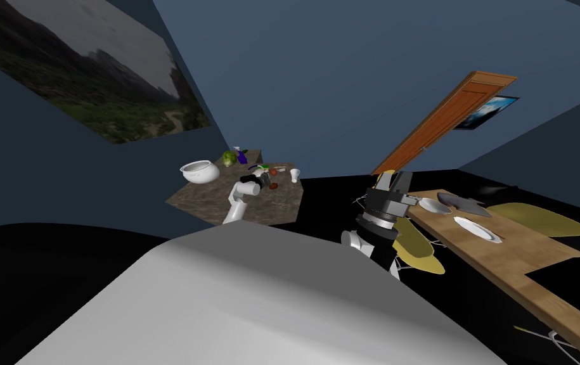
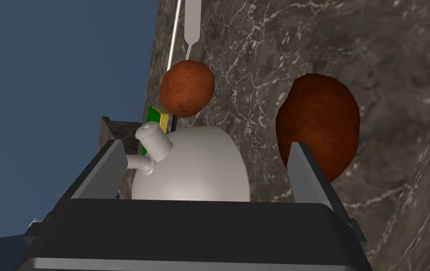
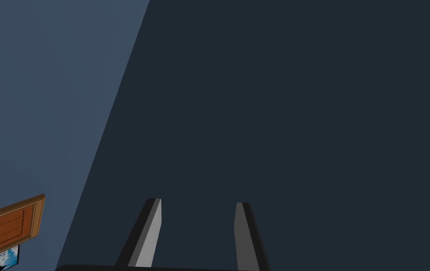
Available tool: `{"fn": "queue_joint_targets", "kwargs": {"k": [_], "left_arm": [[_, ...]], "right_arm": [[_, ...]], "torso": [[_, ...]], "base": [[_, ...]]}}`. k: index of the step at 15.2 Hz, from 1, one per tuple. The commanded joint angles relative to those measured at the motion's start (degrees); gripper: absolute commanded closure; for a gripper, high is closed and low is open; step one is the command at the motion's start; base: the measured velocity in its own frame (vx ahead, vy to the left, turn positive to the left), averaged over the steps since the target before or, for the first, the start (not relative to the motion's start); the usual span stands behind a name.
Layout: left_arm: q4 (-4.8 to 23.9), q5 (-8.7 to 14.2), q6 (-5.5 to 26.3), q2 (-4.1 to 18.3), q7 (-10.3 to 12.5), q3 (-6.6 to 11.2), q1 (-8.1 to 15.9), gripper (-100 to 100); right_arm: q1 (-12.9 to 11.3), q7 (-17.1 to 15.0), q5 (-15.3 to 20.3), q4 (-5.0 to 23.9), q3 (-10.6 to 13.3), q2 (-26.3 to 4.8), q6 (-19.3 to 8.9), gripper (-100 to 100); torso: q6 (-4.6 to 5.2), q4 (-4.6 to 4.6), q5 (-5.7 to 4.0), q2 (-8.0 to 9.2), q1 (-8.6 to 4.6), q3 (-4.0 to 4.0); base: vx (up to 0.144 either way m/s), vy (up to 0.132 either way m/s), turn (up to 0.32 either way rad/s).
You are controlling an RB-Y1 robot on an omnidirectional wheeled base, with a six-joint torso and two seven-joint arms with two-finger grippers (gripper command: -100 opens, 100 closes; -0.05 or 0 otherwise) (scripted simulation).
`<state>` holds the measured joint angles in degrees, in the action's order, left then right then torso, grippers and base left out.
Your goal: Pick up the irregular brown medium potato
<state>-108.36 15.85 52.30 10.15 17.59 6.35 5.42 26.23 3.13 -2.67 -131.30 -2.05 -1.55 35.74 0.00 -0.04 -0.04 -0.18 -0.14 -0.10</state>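
Two brown lumps lie on the dark marble table [image 2: 397, 70]. The larger, darker, uneven potato [image 2: 319, 117] sits just past my left gripper's outer finger [image 2: 303, 169], on the outside of it. A smaller, rounder orange-brown one [image 2: 187, 88] lies farther ahead. My left gripper [image 2: 205, 143] is open, and a white rounded vessel with a capped spout [image 2: 195, 164] sits between its fingers. In the head view the left gripper [image 1: 268, 182] hovers over the table by the dark potato [image 1: 274, 185]. My right gripper [image 1: 414, 200] is open and holds nothing.
On the marble table stand a white bowl [image 1: 199, 171], a green lettuce [image 1: 229, 158], a purple item [image 1: 243, 154] and a white cup [image 1: 295, 174]. A green-yellow block [image 2: 155, 117] and a white utensil handle [image 2: 191, 23] lie by the potatoes. A wooden table [image 1: 535, 253] with plates is on the right.
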Motion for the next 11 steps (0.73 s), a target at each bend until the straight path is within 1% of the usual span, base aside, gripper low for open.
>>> {"fn": "queue_joint_targets", "kwargs": {"k": [1, 2, 3, 4, 5, 6, 7, 9, 10, 11], "left_arm": [[0.5, 0.2, 2.2, -0.3, 0.5, 0.13, 0.5, -100], [1.2, 0.5, 3.9, -0.7, 0.9, 0.30, 1.0, -100], [1.2, 0.5, 4.4, -0.7, 0.9, 0.30, 1.0, -100], [2.0, 0.7, 6.2, -1.0, 1.4, 0.46, 1.5, -100], [2.0, 0.7, 6.4, -1.0, 1.4, 0.46, 1.5, -100], [2.7, 0.9, 8.1, -1.3, 1.7, 0.60, 1.8, -100], [2.7, 0.9, 8.2, -1.3, 1.7, 0.60, 1.8, -100], [4.1, 1.2, 11.1, -1.7, 2.3, 0.85, 2.1, -100], [4.1, 1.2, 11.1, -1.7, 2.3, 0.85, 2.1, -100], [4.7, 1.3, 12.3, -1.9, 2.5, 0.95, 2.1, -100]], "right_arm": [[0.0, 0.0, 0.0, 0.0, 0.0, 0.0, 0.0, 0], [0.0, 0.0, 0.0, 0.0, 0.0, 0.0, 0.0, 0], [0.0, 0.0, 0.0, 0.0, 0.0, 0.0, 0.0, 0], [0.0, 0.0, 0.0, 0.0, 0.0, 0.0, 0.0, 0], [0.0, 0.0, 0.0, 0.0, 0.0, 0.0, 0.0, 0], [0.0, 0.0, 0.0, 0.0, 0.0, 0.0, 0.0, 0], [0.0, 0.0, 0.0, 0.0, 0.0, 0.0, 0.0, 0], [0.0, 0.0, 0.0, 0.0, 0.0, 0.0, 0.0, 0], [0.0, 0.0, 0.0, 0.0, 0.0, 0.0, 0.0, 0], [0.0, 0.0, 0.0, 0.0, 0.0, 0.0, 0.0, 0]], "torso": [[0.00, 0.00, 0.00, 0.00, 0.00, 0.00], [0.00, 0.00, 0.00, -0.01, 0.01, -0.01], [0.00, -0.01, 0.00, -0.02, 0.00, -0.01], [0.00, -0.01, 0.00, -0.02, 0.00, -0.01], [0.00, -0.01, 0.01, -0.02, 0.00, -0.02], [0.00, -0.01, 0.00, -0.03, 0.01, -0.02], [0.00, -0.01, 0.01, -0.04, 0.02, -0.02], [0.00, -0.01, 0.01, -0.04, 0.05, -0.03], [-0.01, -0.02, 0.02, -0.08, 0.06, -0.05], [0.00, -0.02, 0.02, -0.10, 0.08, -0.06]], "base": [[0.032, -0.030, 0.029], [0.033, -0.036, 0.035], [0.031, -0.036, 0.029], [0.035, -0.034, 0.034], [0.033, -0.033, 0.028], [0.035, -0.030, 0.028], [0.034, -0.025, 0.024], [0.047, -0.021, 0.033], [0.055, -0.016, 0.027], [0.050, -0.009, 0.017]]}}
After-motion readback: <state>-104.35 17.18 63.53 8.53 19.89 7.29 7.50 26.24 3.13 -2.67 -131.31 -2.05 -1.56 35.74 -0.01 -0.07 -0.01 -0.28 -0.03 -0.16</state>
